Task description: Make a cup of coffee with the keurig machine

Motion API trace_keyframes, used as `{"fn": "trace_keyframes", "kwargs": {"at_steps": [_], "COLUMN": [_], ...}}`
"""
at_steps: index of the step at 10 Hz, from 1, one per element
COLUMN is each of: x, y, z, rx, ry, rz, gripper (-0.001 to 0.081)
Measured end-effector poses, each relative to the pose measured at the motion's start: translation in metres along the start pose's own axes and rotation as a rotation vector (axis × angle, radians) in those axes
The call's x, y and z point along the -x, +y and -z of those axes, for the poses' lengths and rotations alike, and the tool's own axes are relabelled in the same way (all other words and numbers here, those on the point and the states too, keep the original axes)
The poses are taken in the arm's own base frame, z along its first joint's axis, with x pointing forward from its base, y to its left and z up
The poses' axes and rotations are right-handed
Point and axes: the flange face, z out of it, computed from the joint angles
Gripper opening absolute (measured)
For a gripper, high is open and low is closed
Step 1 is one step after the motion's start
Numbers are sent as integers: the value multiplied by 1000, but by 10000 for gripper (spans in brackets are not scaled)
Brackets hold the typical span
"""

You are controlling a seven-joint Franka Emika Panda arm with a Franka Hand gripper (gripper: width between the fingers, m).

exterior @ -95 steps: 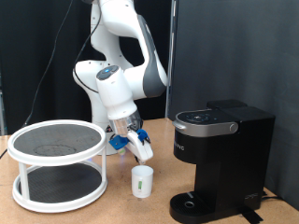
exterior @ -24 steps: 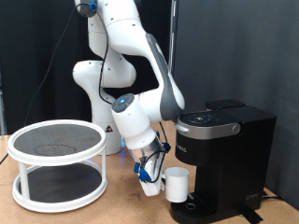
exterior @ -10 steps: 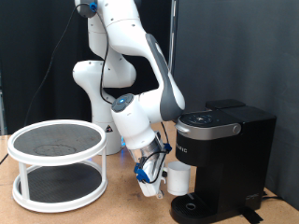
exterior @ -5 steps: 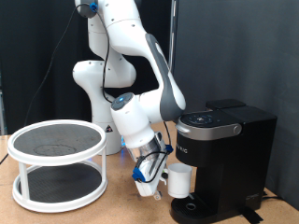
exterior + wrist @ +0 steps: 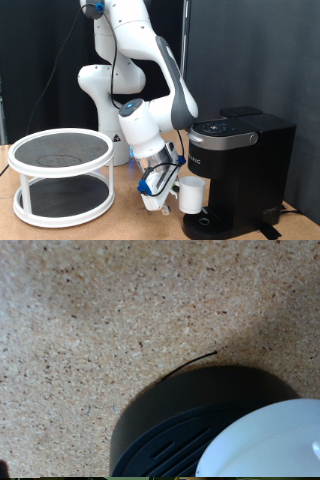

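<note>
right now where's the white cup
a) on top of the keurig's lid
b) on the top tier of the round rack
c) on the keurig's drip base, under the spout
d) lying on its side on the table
c: the cup stands upright on the round drip base of the keurig machine, with the pincer right beside it.

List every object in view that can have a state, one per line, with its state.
cup: upright, on the drip base under the brewer head, apart from the end effector
keurig machine: lid closed
drip base: cup resting on it
end effector: just beside the cup, nothing seen between its fingers
two-tier round rack: both shelves bare
</note>
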Motion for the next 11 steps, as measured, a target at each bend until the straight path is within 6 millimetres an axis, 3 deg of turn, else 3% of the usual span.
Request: {"fn": "trace_keyframes", "kwargs": {"at_steps": [5, 11], "x": [12, 12], "y": [-8, -9], "z": [5, 5], "rx": [-62, -66], "ry": [46, 55], "rz": [-50, 15], "gripper": [734, 734]}}
